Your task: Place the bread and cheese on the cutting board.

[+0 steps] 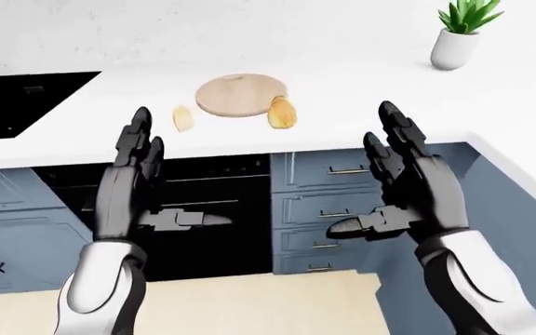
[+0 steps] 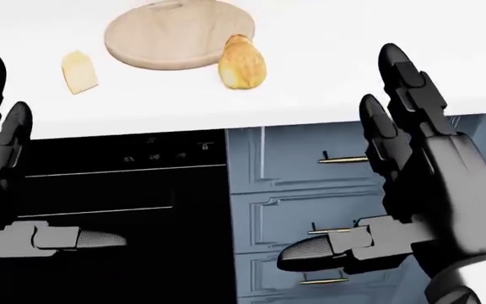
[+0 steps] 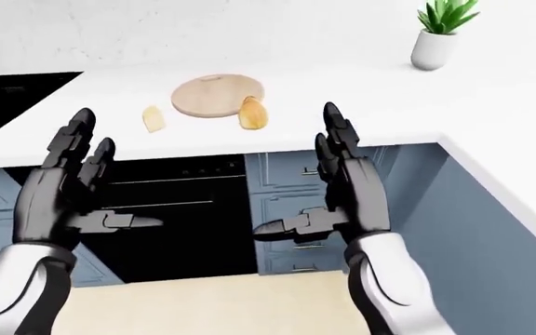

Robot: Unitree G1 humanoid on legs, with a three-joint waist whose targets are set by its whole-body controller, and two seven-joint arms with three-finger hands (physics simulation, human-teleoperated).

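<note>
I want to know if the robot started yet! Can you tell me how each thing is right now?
Round wooden cutting board: flat on the white counter, nothing lying fully on it.
Golden bread loaf: at the board's right edge.
Pale yellow cheese wedge: on the counter, left of the board, apart.
Left robot hand: open, empty.
Right robot hand: open, empty.
Potted green plant: upright.

We see two hands built alike — the left hand (image 1: 138, 183) and the right hand (image 1: 415, 187) are both matte black, each with three thick, segmented fingers (image 2: 405, 82) that end in rounded tips. Each thumb (image 2: 315, 253) has a finely ribbed, dark grey pad and a paler grey link behind it. The black shells of the palms are smooth and slightly glossy. At the wrists the black gives way to white, rounded forearm casings (image 1: 101, 283) — plain, unmarked.
</note>
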